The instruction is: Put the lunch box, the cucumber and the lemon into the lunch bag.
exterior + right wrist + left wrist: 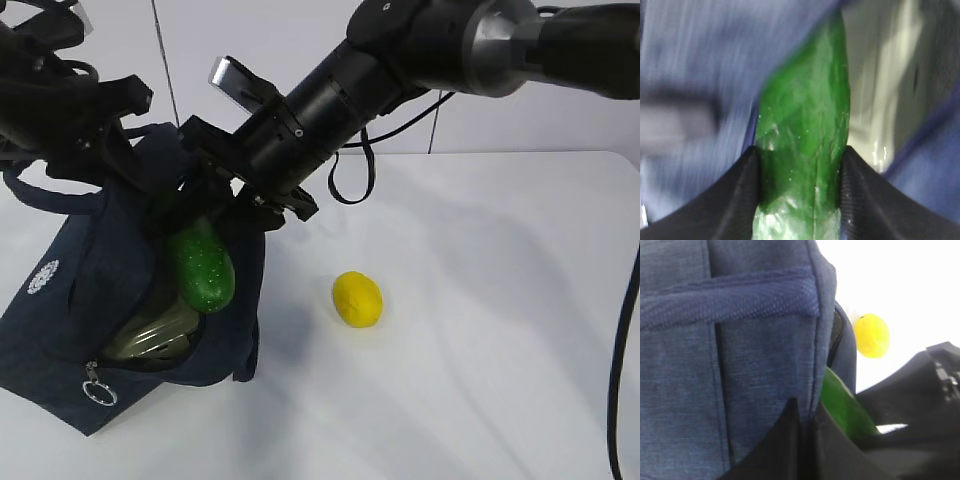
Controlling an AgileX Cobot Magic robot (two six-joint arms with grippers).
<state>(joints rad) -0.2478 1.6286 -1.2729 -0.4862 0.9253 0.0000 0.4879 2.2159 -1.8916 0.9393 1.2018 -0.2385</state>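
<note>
The navy lunch bag [70,300] lies at the left with its mouth gaping toward the lemon. Inside it rests the lunch box [150,338], its pale green lid showing. My right gripper [207,212] reaches in from the upper right, shut on the dark green cucumber [203,265], whose lower end hangs in the bag's mouth above the lunch box. In the right wrist view the cucumber [802,115] sits between both fingers, the lid [880,100] behind it. My left gripper [807,422] is shut on the bag's upper edge [765,365]. The lemon [357,298] lies on the table, right of the bag.
A white table [480,350] carries everything. The bag's zipper ring pull [98,390] hangs at its front corner. One loop handle [352,170] shows by the left arm, and a black cable [620,360] runs down the right edge.
</note>
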